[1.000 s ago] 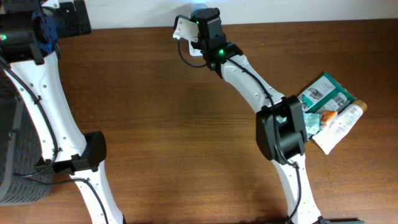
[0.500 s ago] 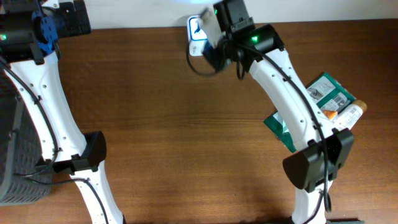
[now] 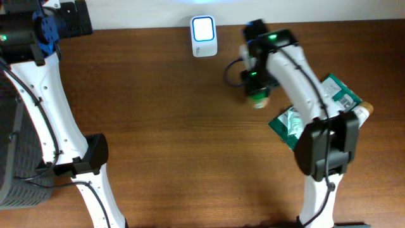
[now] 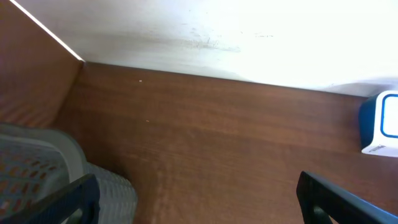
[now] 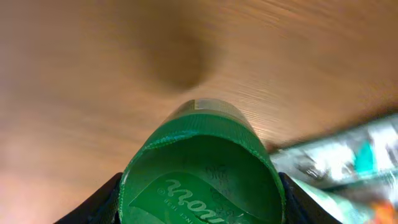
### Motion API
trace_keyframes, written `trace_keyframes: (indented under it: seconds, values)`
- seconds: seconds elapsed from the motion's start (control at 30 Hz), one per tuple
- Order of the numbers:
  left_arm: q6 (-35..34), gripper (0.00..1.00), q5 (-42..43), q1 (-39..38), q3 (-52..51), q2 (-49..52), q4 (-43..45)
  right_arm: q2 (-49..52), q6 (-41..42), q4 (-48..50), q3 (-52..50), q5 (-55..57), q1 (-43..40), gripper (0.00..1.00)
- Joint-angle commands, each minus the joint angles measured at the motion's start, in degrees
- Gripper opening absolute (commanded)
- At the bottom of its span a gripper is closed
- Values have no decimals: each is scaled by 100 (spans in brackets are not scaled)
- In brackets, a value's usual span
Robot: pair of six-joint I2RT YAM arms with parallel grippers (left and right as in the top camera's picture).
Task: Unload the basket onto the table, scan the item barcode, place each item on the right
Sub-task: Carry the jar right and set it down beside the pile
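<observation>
The item is a round green-capped container (image 5: 202, 174) with raised lettering on its green end, filling the lower middle of the right wrist view. My right gripper (image 5: 200, 202) is shut on it, one dark finger against each side. From overhead the right gripper (image 3: 256, 92) holds the item (image 3: 258, 101) over the table, right of and nearer than the white scanner (image 3: 204, 36) with its lit blue-white window. My left gripper (image 4: 199, 208) stands wide open with nothing in it at the far left, with the scanner (image 4: 380, 124) at the right edge of its view.
A pile of other goods lies at the right: green packets (image 3: 335, 95), a white tube (image 3: 359, 114) and a green pouch (image 3: 288, 123). A grey mesh basket (image 3: 12, 158) sits on the table's left side, also under the left gripper (image 4: 43, 168).
The right arm has swung away from the scanner, to the right and toward the front, carrying the item. The scanner now shows uncovered. The left arm has not moved.
</observation>
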Motion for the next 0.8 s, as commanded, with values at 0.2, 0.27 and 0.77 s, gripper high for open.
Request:
trace_keyframes:
  seconds: [0.2,0.27,0.77]
  values:
    - [-57,99,-42,15,-13,28,-9,4,1578,1226,-955,-308,-1554,49]
    - [-57,99,-44,15,-13,28,-9,4,1578,1565,-1217,-308,-1606,57]
    - [-57,99,-42,15,-13,28,-9,-1069,1117,-498,638,-415,-1473,98]
